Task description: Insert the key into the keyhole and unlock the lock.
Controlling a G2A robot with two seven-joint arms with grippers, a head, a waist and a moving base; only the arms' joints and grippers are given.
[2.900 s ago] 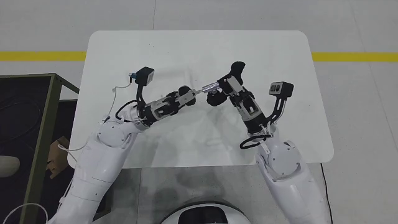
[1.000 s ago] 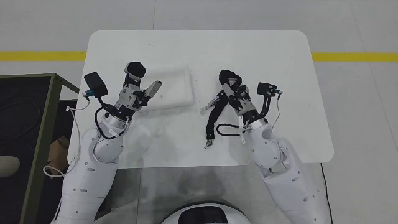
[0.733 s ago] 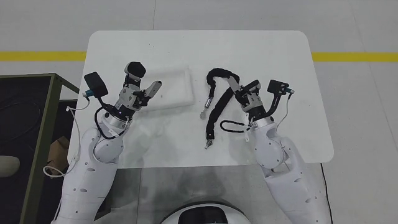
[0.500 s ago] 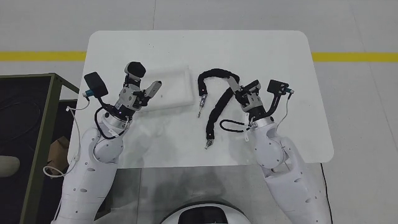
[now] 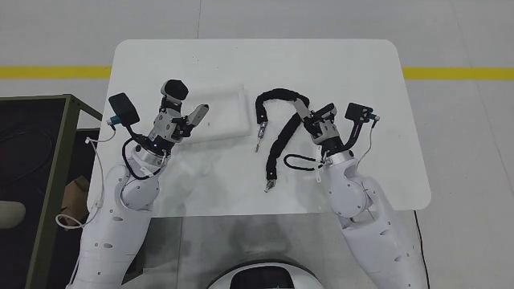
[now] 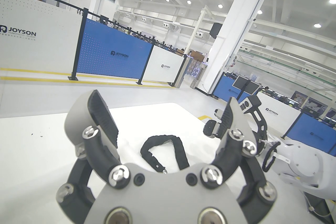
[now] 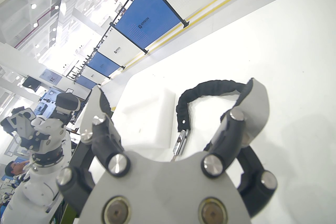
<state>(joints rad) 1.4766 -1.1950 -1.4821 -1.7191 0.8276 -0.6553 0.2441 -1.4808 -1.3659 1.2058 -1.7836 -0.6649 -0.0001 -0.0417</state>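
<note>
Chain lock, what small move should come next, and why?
Probably draw the right gripper back from the chain lock. Both it and the left gripper are open and hold nothing, and the lock lies on the table with its two ends apart, so it looks unlocked.

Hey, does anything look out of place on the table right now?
Yes: the lock, a black sleeved chain, lies sprawled on the table beside the pad, its two metal ends apart. The left end effector and the right end effector are both open and hold nothing.
</note>
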